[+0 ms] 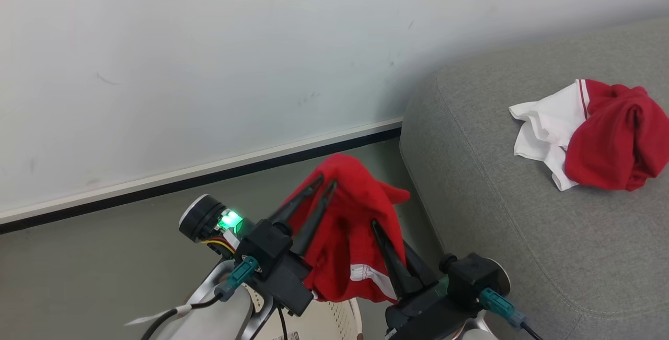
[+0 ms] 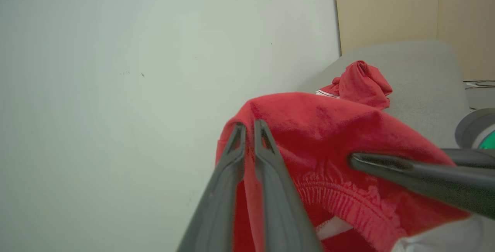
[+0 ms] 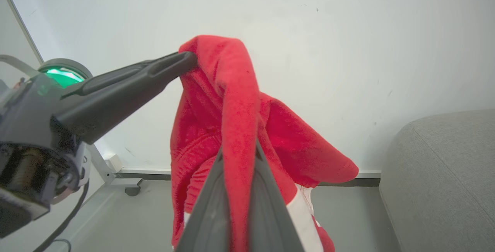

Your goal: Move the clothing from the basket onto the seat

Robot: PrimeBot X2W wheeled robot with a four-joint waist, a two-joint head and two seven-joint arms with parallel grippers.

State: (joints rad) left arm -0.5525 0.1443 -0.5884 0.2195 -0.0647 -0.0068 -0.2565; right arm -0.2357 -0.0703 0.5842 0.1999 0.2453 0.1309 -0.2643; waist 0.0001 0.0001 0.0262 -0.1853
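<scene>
The head camera sits high behind the arms and looks down and forward, with the wall (image 1: 209,58) across the upper left of the frame and the sofa (image 1: 522,235) at the right. The basket (image 1: 339,321) just shows at the bottom edge. The left wrist camera sits close behind the left gripper (image 2: 250,125) and faces along it at the wall, with the sofa further off at upper right. The right wrist camera looks up along the right gripper (image 3: 238,149) from very near, with the wall behind and the sofa at lower right. All three views share the held red garment (image 1: 345,214), the wall and the sofa. The head and left wrist views also share the second garment (image 1: 611,136) on the sofa.
</scene>
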